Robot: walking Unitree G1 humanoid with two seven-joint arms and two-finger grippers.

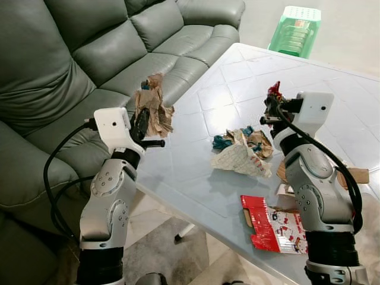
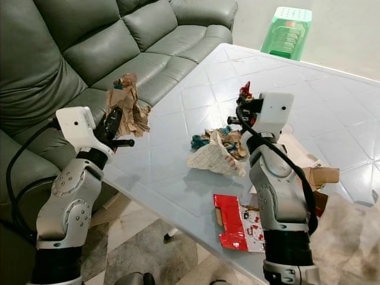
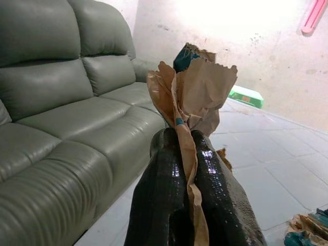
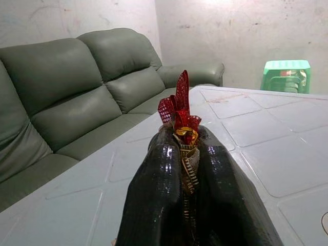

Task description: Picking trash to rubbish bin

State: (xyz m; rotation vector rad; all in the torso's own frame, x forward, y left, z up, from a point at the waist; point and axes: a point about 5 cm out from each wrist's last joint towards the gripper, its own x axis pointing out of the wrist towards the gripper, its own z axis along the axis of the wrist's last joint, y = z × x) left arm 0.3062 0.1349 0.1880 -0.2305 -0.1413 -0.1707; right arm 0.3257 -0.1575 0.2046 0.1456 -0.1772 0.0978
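My left gripper (image 1: pixel 141 122) is raised at the table's left edge, shut on a crumpled brown paper bag (image 1: pixel 154 105) that sticks up from between its fingers (image 3: pixel 164 205). My right gripper (image 1: pixel 270 105) is held up over the table, shut on a small red wrapper (image 4: pixel 178 110) with a gold bit, its tip (image 1: pixel 274 89) poking above the fingers (image 4: pixel 154 200). On the table lie a crumpled pile of paper and teal scraps (image 1: pixel 242 151) and a flattened red printed carton (image 1: pixel 271 227) near the front edge.
A grey-green leather sofa (image 1: pixel 89 65) runs along the table's left side. A green plastic stool (image 1: pixel 295 29) stands beyond the far end of the white tiled table (image 1: pixel 332 95). Brown cardboard (image 1: pixel 358 174) lies behind my right arm.
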